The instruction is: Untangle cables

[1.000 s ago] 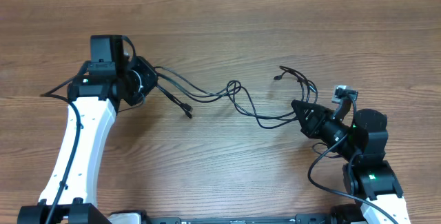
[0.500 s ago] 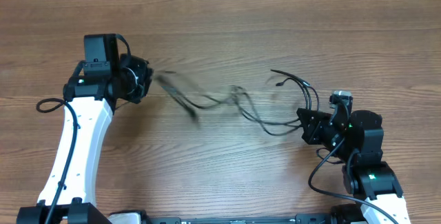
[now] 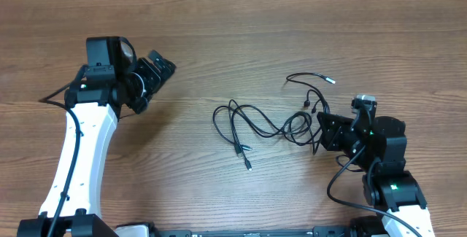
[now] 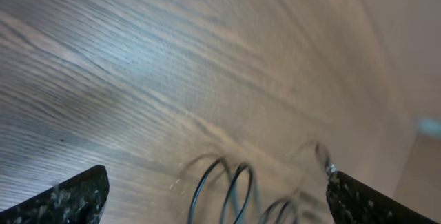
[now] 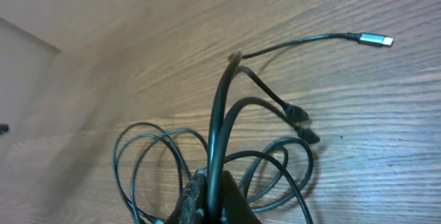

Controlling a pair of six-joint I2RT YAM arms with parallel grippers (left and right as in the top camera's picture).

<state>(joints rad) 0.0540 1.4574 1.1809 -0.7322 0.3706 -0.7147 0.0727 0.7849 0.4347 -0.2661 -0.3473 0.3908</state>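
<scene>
The left claw [image 3: 162,63] gapes wide and empty over the wooden worktop [image 3: 233,25], well apart from the cables [image 5: 219,119]. The right claw [image 3: 319,130] is clamped on these black cables, whose loops sprawl between both arms, nearer the right.

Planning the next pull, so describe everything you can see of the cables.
The cables are thin, black, rubbery-looking cords lying slack in overlapping loops on the wooden table, mid-right. Several small plug ends show; one silver-tipped plug points away from the bundle. The right hand is shut on strands at the bundle's right edge. The left hand stands open, apart from them.
</scene>
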